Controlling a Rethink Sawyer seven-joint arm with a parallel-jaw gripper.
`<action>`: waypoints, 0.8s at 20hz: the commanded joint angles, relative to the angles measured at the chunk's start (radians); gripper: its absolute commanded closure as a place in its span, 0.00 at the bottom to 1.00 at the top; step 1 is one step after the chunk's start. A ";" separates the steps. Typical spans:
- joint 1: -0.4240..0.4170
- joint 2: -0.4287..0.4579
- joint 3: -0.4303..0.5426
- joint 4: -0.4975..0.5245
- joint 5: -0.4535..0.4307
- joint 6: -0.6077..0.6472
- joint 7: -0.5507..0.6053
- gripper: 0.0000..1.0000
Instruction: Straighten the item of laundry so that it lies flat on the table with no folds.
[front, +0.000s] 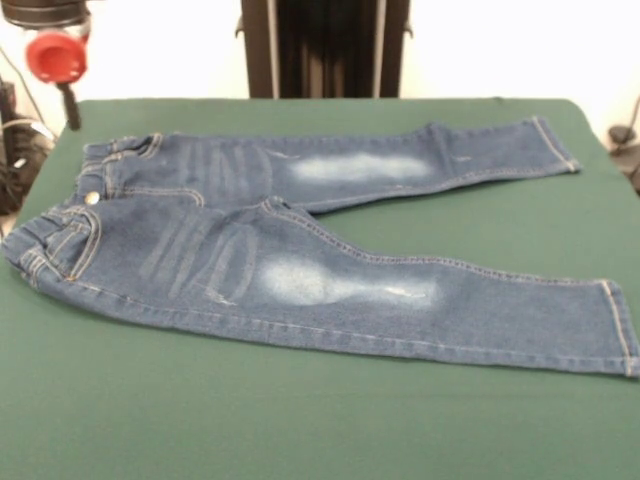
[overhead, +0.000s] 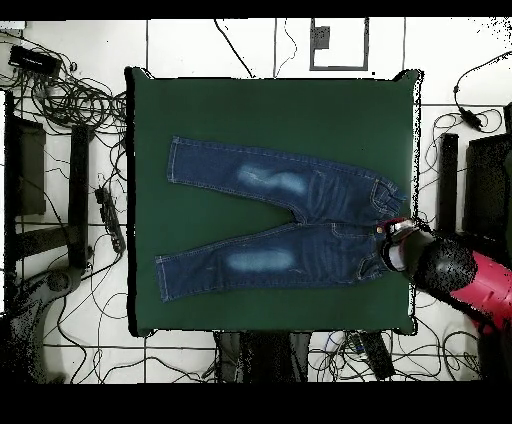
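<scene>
The jeans (front: 300, 265) lie spread out on the green table (front: 300, 420), front side up, with both legs splayed apart in a narrow V. The waistband (front: 60, 235) is at the left in the front view and the leg ends point right. In the overhead view the jeans (overhead: 280, 225) show with the waistband at the right. My gripper (overhead: 393, 240) is at the end of the red and black arm (overhead: 460, 275), right at the waistband by the table's right edge. I cannot tell whether it is open or shut. A red part of the arm (front: 56, 56) shows at the front view's top left.
The robot's black pedestal (front: 325, 48) stands behind the table's far edge. Cables and black equipment (overhead: 70, 150) lie on the floor around the table. Green cloth (overhead: 270, 110) shows on all sides of the jeans.
</scene>
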 joint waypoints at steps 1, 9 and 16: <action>0.048 0.011 0.172 0.153 -0.050 -0.055 -0.142 1.00; 0.042 0.069 0.160 0.120 -0.154 -0.220 -0.097 1.00; 0.046 0.078 0.110 0.098 -0.227 -0.259 -0.068 1.00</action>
